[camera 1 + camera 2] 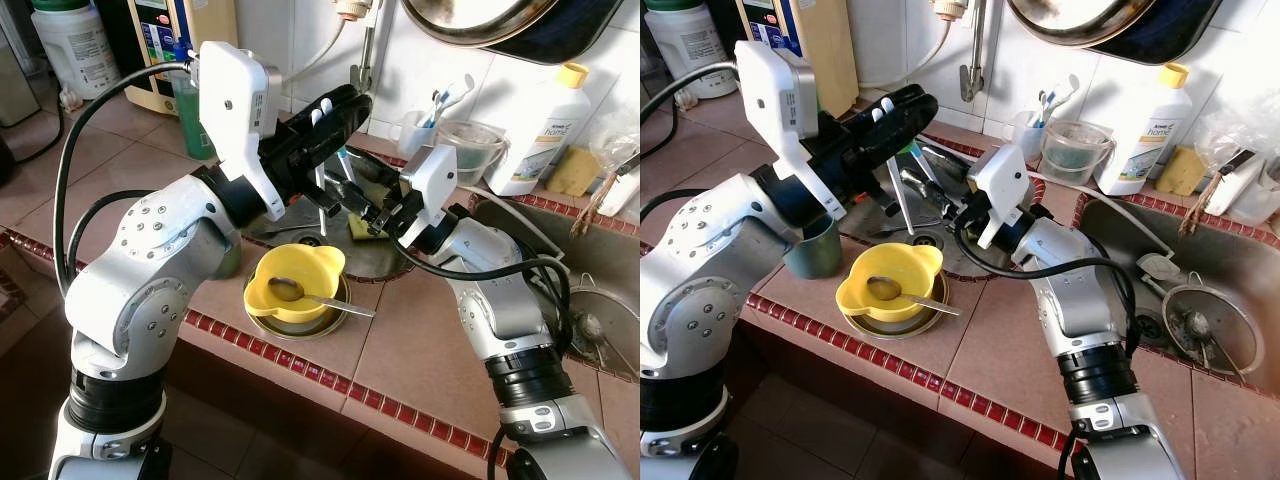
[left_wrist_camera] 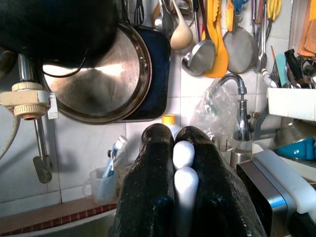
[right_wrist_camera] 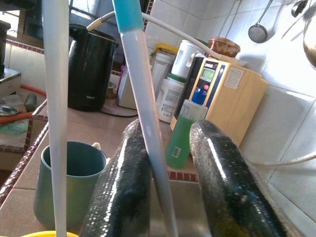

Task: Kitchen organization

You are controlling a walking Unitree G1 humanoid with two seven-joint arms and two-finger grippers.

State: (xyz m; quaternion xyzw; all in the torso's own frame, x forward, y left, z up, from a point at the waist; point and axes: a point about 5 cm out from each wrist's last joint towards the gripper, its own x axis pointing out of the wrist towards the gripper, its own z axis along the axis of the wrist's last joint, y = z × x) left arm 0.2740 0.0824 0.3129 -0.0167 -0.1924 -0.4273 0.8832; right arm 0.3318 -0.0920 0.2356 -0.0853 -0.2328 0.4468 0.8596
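The left hand is hovering above the tiled tabletop, its 2 black fingers pressed together and pinching 2 white-handled utensils whose handle tips are poking out between them. The utensils' long handles are hanging down toward the small sink basin behind the yellow bowl.

The right hand is sitting just beside them over the same basin, with its fingers standing a narrow way apart around one thin pale handle with a teal band; I cannot tell whether they are actually gripping it.

The yellow bowl is resting on a round metal plate near the tabletop's front edge, and a spoon is lying in it with its handle sticking out over the rim. A teal mug is standing on the tabletop just beside the bowl, under the left arm.
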